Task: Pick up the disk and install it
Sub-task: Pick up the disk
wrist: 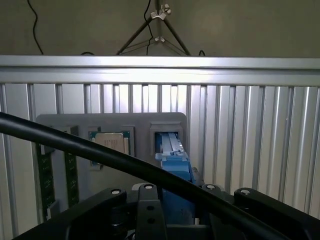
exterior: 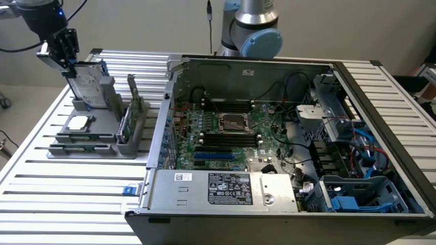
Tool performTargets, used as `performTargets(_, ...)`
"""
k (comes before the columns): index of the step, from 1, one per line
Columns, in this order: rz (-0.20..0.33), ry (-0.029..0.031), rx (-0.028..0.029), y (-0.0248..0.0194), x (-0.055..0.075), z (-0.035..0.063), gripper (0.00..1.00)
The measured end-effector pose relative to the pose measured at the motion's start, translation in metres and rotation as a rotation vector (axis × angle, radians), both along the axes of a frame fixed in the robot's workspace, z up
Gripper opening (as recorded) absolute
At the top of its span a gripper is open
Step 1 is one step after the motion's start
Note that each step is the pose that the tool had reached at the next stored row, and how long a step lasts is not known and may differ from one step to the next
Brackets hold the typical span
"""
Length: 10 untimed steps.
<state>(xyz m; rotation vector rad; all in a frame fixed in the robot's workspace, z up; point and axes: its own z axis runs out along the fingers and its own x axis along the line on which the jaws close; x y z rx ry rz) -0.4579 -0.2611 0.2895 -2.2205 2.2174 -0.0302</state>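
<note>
Pincer set at the top edge of the disk — disk upright in its holder.
In the exterior view the pincer is seen at the exterior view's left, above the slatted bench, at the upper end of the disk, which is stood upright in a slot of the grey holder; a small square chip is laid flat in the holder in front of it, a green card is stood on edge beside it, and the open computer case is placed apart at the exterior view's right. In the wrist view the disk's blue carrier is seen in its slot just beyond the pincer's black body, crossed by a black cable — whether the pincer is clamped on the disk cannot be told.
</note>
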Motion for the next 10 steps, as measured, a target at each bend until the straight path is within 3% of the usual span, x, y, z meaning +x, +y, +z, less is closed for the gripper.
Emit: performTargets(10,-0.003,0.0002,0.0,0.0,0.0,-0.0007,0.33)
